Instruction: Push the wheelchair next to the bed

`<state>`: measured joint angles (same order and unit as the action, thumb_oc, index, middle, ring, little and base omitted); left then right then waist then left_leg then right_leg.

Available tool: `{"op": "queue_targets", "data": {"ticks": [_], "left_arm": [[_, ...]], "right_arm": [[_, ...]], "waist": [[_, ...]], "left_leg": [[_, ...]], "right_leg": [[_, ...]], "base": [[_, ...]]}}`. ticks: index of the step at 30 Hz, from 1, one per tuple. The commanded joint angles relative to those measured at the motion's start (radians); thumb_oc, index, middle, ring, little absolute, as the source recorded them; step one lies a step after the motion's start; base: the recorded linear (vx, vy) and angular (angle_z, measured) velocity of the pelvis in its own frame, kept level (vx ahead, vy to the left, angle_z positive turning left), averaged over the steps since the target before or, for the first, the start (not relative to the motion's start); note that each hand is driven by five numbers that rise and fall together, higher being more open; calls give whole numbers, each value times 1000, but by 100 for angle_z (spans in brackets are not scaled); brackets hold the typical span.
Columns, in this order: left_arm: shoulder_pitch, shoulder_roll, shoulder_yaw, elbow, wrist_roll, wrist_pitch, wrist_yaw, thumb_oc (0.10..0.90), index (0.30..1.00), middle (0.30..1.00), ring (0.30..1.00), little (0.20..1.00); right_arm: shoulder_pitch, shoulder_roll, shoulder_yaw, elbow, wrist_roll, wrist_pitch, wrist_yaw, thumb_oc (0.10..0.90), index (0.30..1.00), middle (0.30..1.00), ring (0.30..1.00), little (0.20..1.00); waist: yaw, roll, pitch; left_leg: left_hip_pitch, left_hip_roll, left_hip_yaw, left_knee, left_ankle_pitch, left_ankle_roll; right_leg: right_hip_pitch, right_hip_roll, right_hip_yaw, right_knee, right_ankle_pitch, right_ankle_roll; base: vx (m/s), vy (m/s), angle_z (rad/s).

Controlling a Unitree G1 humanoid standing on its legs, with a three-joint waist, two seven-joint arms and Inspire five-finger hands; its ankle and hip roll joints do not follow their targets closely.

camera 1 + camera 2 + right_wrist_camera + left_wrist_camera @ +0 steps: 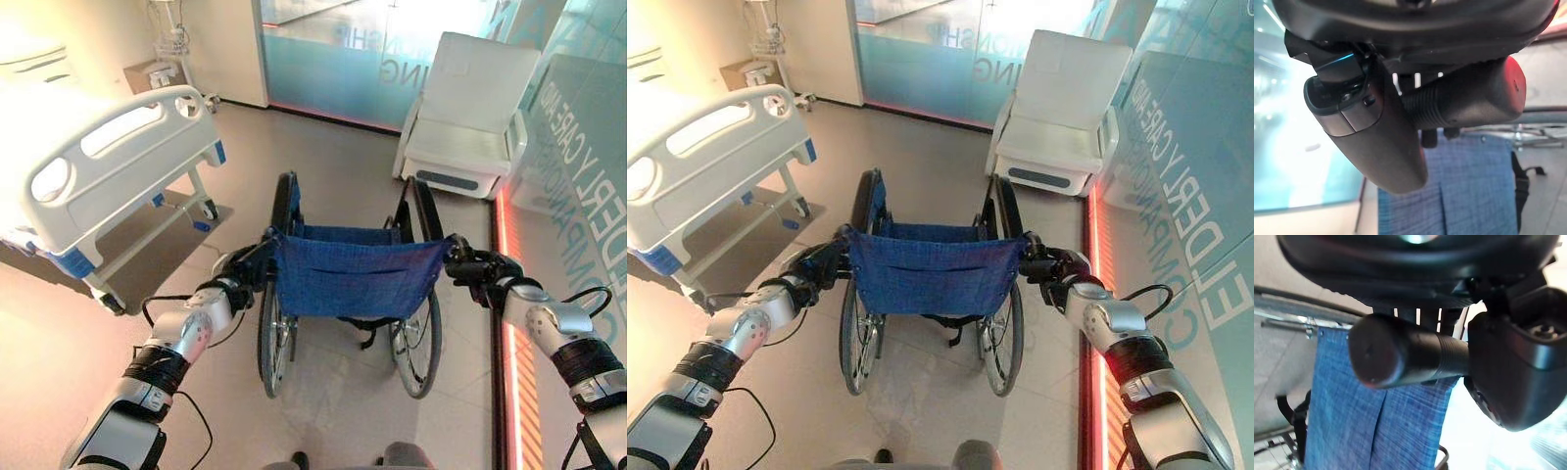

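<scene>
On the left side of the floor the bed [98, 176] is standing with its white footboard turned toward us, and the wheelchair [348, 279] is in the middle of the floor, well apart from the bed, with its blue backrest facing us. We are gripping it from behind: our left hand [240, 274] is curling its fingers around the left push handle [1400, 355], and in the left wrist view the thumb is closing over the black grip. Our right hand [475, 266] is doing the same on the right push handle [1469, 100], so both hands are holding firmly and nothing is loose. Further right a white armchair [470, 117] is standing by the glass wall [578, 147], near the front of the wheelchair. We judge that the chair must turn left to come beside the bed. If we are pushing straight, the front could run into the armchair. If we are turning too sharply, the left wheel [272, 338] could catch the bed's frame or its caster [209, 209], and an uneven push could twist a grip out of one hand.
</scene>
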<state>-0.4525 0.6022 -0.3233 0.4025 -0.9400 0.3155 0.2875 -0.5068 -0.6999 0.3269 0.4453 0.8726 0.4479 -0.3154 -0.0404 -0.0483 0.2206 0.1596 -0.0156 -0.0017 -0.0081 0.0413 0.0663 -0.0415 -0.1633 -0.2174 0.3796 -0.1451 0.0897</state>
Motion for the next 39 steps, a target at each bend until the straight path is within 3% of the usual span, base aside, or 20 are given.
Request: {"op": "queue_targets", "data": {"ticks": [1,3,9,11,12,13,14,15,17,18,19,21,22,25,28,32,34,35,37,39], "left_arm": [[-222,-62,64,-58,-83,-208,-100,400,300,300,300,300],[-203,-61,56,-62,-94,-225,-108,400,300,300,300,300],[-198,-107,55,-17,-94,-262,-130,400,300,300,300,300],[-192,-117,59,-18,-96,-268,-123,400,300,300,300,300],[-183,-122,68,-28,-107,-286,-103,400,300,300,300,300],[-180,-123,71,-33,-112,-289,-97,400,300,300,300,300],[-168,-124,80,-57,-115,-294,-76,400,300,300,300,300],[-151,-125,88,-85,-119,-301,-56,400,300,300,300,300],[-124,-118,107,-125,-114,-292,-47,400,300,300,300,300],[-118,-113,120,-141,-97,-285,-50,400,300,300,300,300],[-118,-113,120,-140,-97,-285,-51,400,300,300,300,300],[-135,-88,124,-95,-105,-291,-100,400,300,300,300,300],[-142,-82,124,-82,-110,-291,-111,400,300,300,300,300],[-171,-57,106,-37,-139,-286,-137,400,300,300,300,300],[-155,-39,107,-53,-150,-277,-139,400,300,300,300,300],[-118,-30,142,-62,-131,-259,-136,400,300,300,300,300],[-118,-25,152,-46,-121,-254,-134,400,300,300,300,300],[-119,-24,157,-37,-98,-241,-135,400,300,300,300,300],[-123,-28,148,-19,-73,-229,-151,400,300,300,300,300],[-128,-35,128,35,-52,-235,-189,400,300,300,300,300]], "right_arm": [[-187,214,10,-86,176,-196,303,400,300,300,300,300],[-172,206,-3,-98,181,-195,307,400,300,300,300,300],[-194,192,-22,-64,180,-180,328,400,300,300,300,300],[-198,191,-18,-65,185,-172,328,400,300,300,300,300],[-200,191,-3,-88,196,-156,315,400,300,300,300,300],[-195,192,-2,-93,193,-155,315,400,300,300,300,300],[-182,194,3,-114,179,-149,313,400,300,300,300,300],[-166,194,7,-131,163,-145,324,400,300,300,300,300],[-143,189,3,-147,145,-150,331,400,300,300,300,300],[-135,188,3,-155,139,-162,325,400,300,300,300,300],[-136,188,3,-155,139,-162,325,400,300,300,300,300],[-193,199,16,-109,145,-171,303,400,300,300,300,300],[-210,203,20,-98,150,-169,294,400,300,300,300,300],[-246,203,47,-71,168,-168,262,400,300,300,300,300],[-225,195,44,-75,165,-168,275,400,300,300,300,300],[-184,181,28,-69,143,-151,341,400,300,300,300,300],[-162,199,23,-57,131,-157,363,400,300,300,300,300],[-129,215,16,-70,108,-165,361,400,300,300,300,300],[-89,222,1,-88,99,-178,351,400,300,300,300,300],[-72,207,-18,-91,105,-180,342,400,300,300,300,300]], "waist": [[49,9,-49],[26,2,-52],[-7,10,-91],[-12,21,-105],[-27,32,-128],[-28,29,-130],[-26,19,-131],[-22,12,-126],[-9,-2,-114],[16,-4,-84],[16,-7,-84],[51,1,-62],[56,-1,-63],[104,41,-71],[128,41,-75],[152,53,-91],[163,49,-104],[178,23,-116],[188,4,-129],[173,12,-129]], "left_leg": [[57,-153,12,165,-253,3],[88,-160,-14,181,-289,0],[145,-135,-50,257,-348,-13],[160,-117,-50,293,-311,-34],[142,-78,-15,438,-144,-100],[120,-73,0,495,-103,-114],[19,-54,42,684,-16,-148],[-65,-56,60,833,29,-169],[-198,-16,110,974,36,-174],[-292,19,132,951,-4,-153],[-293,16,134,948,-1,-152],[-269,38,159,626,-13,-133],[-268,37,168,569,-5,-129],[-337,30,152,94,163,-176],[-366,39,170,-40,211,-182],[-384,47,187,-32,196,-170],[-374,41,185,30,152,-145],[-368,15,182,93,93,-103],[-348,-17,178,108,59,-66],[-282,-56,164,125,9,-31]], "right_leg": [[-99,-5,-7,-235,296,76],[-130,18,9,-392,365,97],[-146,39,30,-376,343,69],[-139,48,25,-338,326,54],[-101,61,26,-321,303,15],[-88,60,23,-323,298,6],[-42,60,20,-327,275,-23],[-4,63,35,-331,253,-44],[42,60,15,-326,217,-72],[102,68,7,-329,192,-82],[101,65,8,-330,193,-81],[154,84,9,-320,147,-74],[156,84,12,-317,143,-73],[238,157,47,-321,92,-72],[294,169,61,-318,54,-74],[345,160,58,-262,-41,-78],[374,123,37,-212,-90,-56],[398,58,3,-127,-85,-12],[392,-7,-43,6,4,33],[269,-73,-48,311,143,45]], "base": [[459,-159,4],[569,-204,31],[504,-232,49],[388,-191,44],[360,-202,30],[542,-329,41],[381,-257,47],[390,-275,54],[341,-207,-5],[318,-143,-31],[486,-83,-22],[532,30,-22],[468,72,-31],[702,136,-12],[579,106,-19],[706,207,-39],[536,205,-53],[520,280,-57],[592,344,-51],[636,414,-10]]}}
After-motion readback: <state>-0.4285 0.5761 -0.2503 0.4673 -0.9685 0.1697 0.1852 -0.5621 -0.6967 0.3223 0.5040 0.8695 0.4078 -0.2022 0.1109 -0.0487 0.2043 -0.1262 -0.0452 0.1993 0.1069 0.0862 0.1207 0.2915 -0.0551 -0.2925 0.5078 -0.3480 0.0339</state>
